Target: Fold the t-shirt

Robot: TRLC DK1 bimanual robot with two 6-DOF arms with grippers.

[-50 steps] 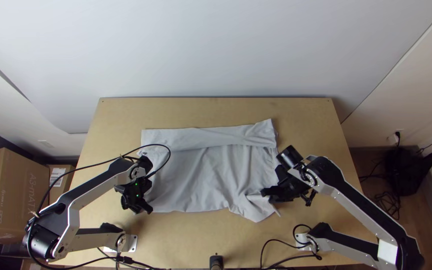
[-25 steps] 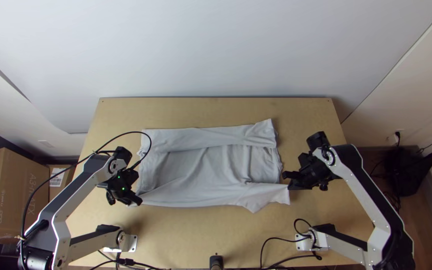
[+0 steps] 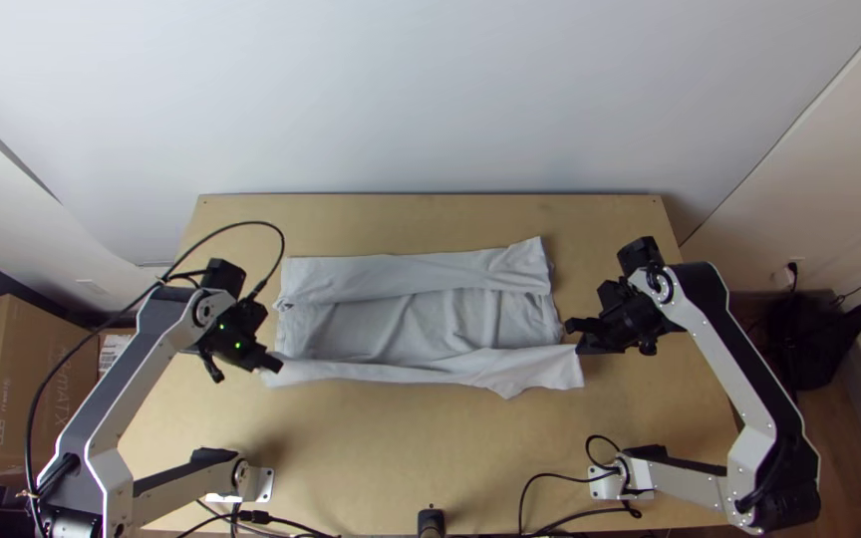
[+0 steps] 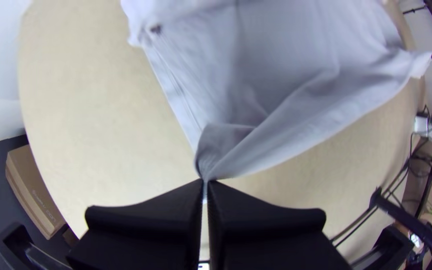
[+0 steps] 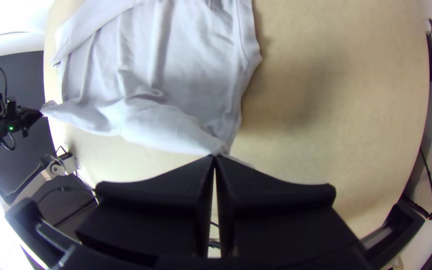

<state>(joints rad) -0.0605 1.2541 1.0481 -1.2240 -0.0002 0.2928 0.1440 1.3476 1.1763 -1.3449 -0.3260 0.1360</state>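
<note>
The t-shirt lies across the middle of the table, with one folded band along its far side and a second, looser band drawn between the grippers along its near side. Compared with the top view half a second earlier, the near-side band has shifted toward the far side, exposing more table in front of it. The left gripper has moved the same way; the right gripper has travelled the same direction, but less. The far band has held its position. Gripper status: in the left wrist view, the left gripper is clenched, pinching the shirt's near left corner; in the right wrist view, the right gripper is clenched on the near right corner. Count: t-shirt, one; table, one; arms, two, namely the left arm and the right arm; grippers, two; cardboard boxes, two, comprising a large box and a smaller, labelled box beside it, both left of the table.
</note>
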